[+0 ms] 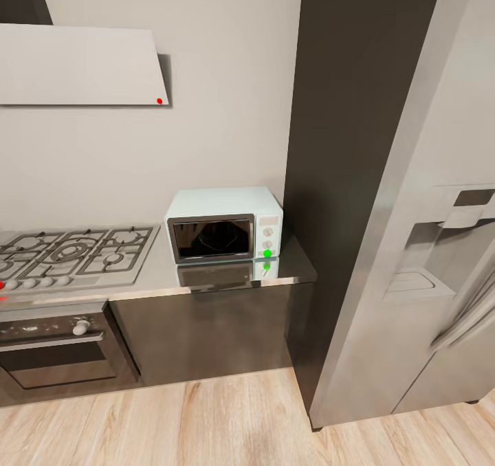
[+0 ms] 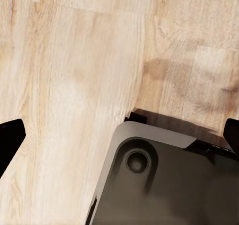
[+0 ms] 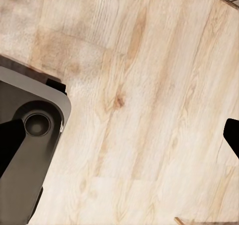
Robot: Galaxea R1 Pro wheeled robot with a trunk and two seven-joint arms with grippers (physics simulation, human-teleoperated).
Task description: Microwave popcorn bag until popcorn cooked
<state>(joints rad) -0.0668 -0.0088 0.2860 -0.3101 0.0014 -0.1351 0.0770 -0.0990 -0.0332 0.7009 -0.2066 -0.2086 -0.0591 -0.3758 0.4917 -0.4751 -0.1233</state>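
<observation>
Jaws wide over wood floor (image 2: 74, 60) — microwave (image 1: 224, 223) by countertop (image 1: 227, 277) edge

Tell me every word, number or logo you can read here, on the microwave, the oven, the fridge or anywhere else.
No readable text in any view.
Microwave: two white knobs and a green light, no legible markings.
Oven panel: faint specks, too blurred to read.
Fridge dispenser: no readable label.
Hood: only a red dot.

The countertop (image 1: 227, 282) (grey, reflective) bears the microwave (image 1: 224, 223), door shut, beside the gas hob (image 1: 72, 251).
</observation>
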